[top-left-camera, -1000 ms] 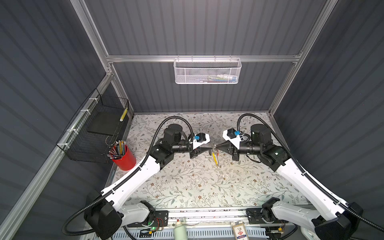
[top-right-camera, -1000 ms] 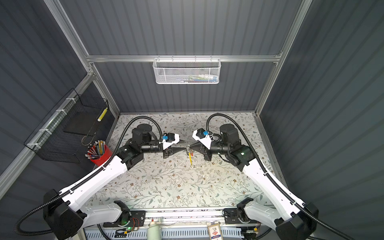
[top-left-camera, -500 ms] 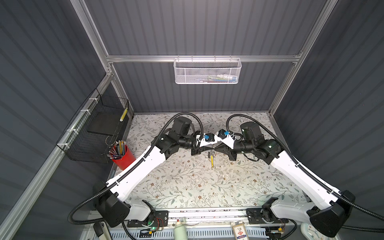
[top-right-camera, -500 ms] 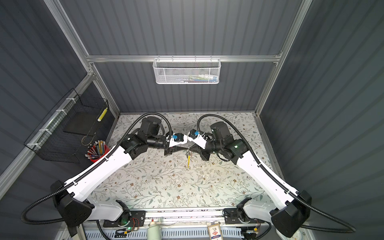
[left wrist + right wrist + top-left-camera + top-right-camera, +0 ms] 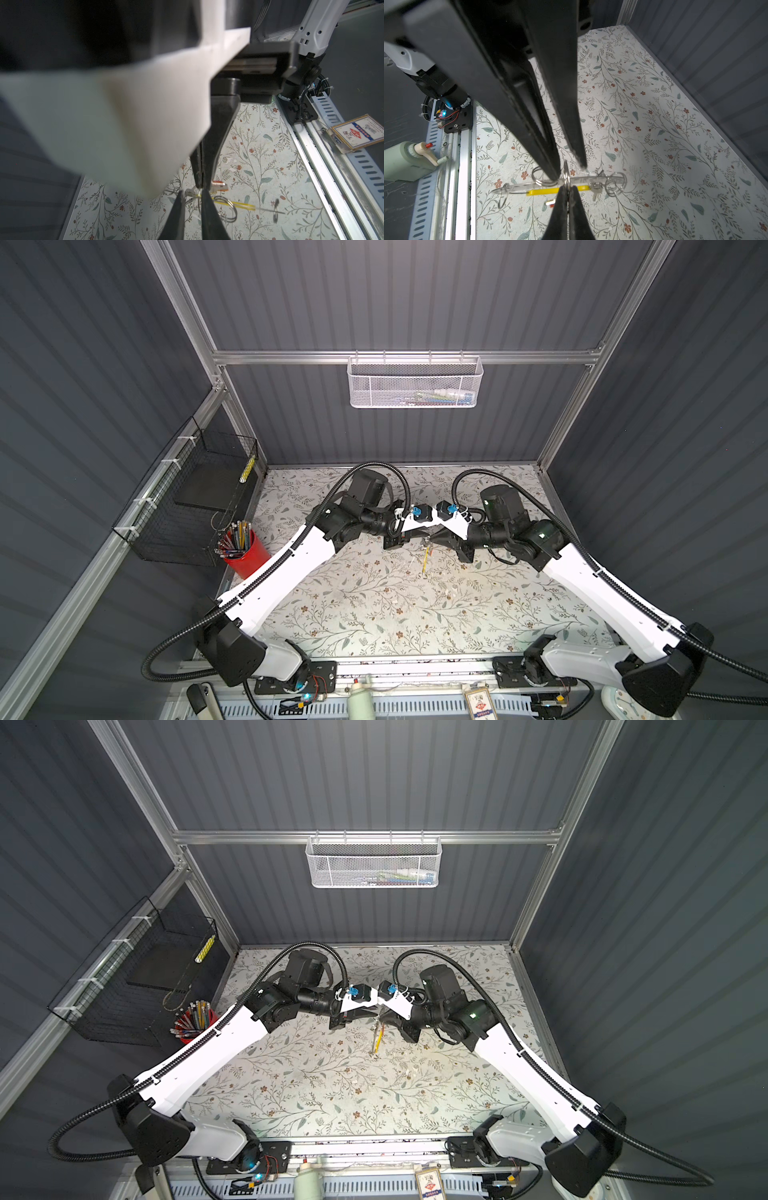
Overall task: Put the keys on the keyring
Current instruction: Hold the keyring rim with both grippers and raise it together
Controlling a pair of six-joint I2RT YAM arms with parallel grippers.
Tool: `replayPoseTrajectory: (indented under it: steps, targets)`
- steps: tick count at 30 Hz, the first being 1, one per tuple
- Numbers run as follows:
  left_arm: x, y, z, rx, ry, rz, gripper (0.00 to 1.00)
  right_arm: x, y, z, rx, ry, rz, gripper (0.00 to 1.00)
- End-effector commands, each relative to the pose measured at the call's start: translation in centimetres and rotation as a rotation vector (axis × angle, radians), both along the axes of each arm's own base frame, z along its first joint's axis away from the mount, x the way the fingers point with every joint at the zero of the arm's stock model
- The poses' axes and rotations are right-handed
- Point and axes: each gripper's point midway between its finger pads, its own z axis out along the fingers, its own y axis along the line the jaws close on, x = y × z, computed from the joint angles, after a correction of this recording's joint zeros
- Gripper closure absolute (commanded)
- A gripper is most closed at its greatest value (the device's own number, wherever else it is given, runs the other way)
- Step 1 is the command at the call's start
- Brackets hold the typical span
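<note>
Both closed in since a second ago, tips nearly touching over table [image 5: 374,614] centre. Right gripper [image 5: 566,190] pinched tight on keyring [image 5: 544,191]; left gripper [image 5: 570,171] narrowed, slim gap astride it. Keys [image 5: 596,192] just beside its yellow segment. Card [image 5: 357,133], 6 o'clock edge: print unreadable.

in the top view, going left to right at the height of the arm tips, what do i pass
black wire basket → red pencil cup → left end effector → keyring → right end effector. The white mesh basket on the back wall spans the middle, so it is left out.
</note>
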Motion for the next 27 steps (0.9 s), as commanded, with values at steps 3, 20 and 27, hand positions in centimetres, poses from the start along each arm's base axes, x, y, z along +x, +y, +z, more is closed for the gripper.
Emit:
replayPoseTrajectory:
  steps: [3, 20, 27]
  targets:
    - [-0.4, -0.2, -0.4, 0.023, 0.049, -0.014, 0.75, -0.3, 0.2, 2.5, 0.037, -0.076, 0.017, 1.00]
    - [0.3, -0.5, -0.4, -0.007, 0.135, 0.027, 0.72, -0.1, -0.1, 2.6, 0.056, -0.158, -0.021, 1.00]
    - [0.4, -0.4, 0.1, -0.030, 0.200, 0.050, 0.72, -0.7, -0.6, 2.8, 0.070, -0.202, -0.019, 1.00]
